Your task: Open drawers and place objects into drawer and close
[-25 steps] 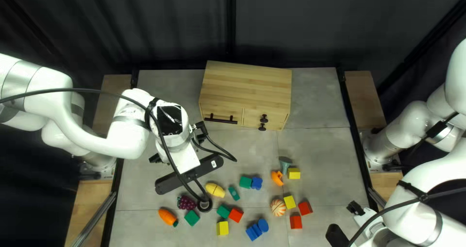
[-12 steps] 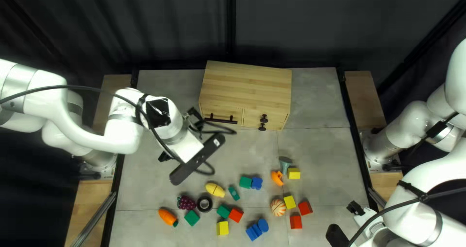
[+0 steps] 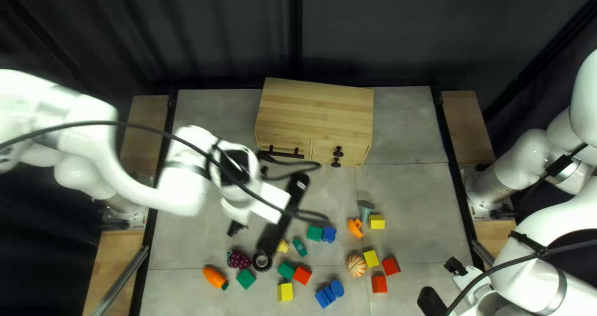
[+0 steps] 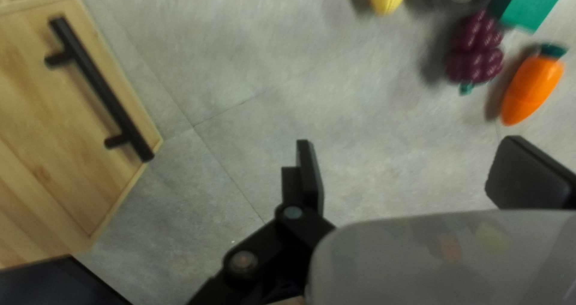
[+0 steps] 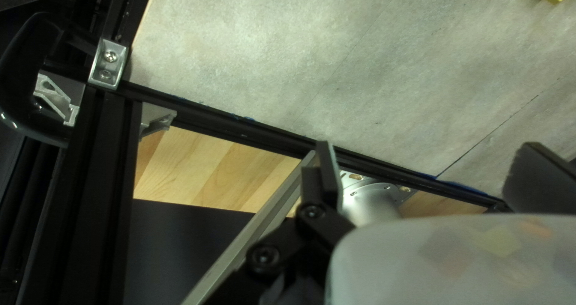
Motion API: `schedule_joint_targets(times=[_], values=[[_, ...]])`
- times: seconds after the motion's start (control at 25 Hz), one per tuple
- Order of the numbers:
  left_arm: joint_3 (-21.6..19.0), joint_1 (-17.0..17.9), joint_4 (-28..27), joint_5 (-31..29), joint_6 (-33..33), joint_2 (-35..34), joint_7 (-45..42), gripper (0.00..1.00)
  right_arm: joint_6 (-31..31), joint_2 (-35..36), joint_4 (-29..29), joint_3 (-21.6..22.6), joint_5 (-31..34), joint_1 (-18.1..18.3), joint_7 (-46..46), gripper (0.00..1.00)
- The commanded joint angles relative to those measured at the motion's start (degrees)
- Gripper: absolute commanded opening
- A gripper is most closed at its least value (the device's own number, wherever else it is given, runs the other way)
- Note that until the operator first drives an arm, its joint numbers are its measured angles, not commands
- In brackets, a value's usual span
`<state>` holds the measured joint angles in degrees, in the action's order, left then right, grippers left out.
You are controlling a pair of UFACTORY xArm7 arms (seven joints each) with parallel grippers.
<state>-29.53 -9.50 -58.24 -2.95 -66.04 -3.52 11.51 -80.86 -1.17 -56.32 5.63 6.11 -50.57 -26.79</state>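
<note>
Grey table (image 3: 410, 192) | wooden cabinet (image 3: 317, 111) | closed | contents hidden from view

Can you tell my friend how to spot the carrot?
Find the wooden cabinet at the far side of the table. Then go to the purple grapes near the top left view's bottom. Just left of them lies the carrot: smooth, orange, tapered, green-topped, unlike the bumpy grapes.

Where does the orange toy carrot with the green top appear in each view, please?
Top left view: the toy carrot, at the lower left.
Left wrist view: ahead of the open jaws.
Right wrist view: not in it.
Landmark in the first two: dark purple toy grapes beside it.
</note>
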Motion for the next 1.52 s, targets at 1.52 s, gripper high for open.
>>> schedule_joint_targets(times=[1.52], values=[[-1.5, -4.9, 19.9, -21.2, 26.1, -5.1, -25.6, 1.0, 0.0, 0.0, 0.0, 0.0, 0.0, 0.0, 0.0, 1.0]])
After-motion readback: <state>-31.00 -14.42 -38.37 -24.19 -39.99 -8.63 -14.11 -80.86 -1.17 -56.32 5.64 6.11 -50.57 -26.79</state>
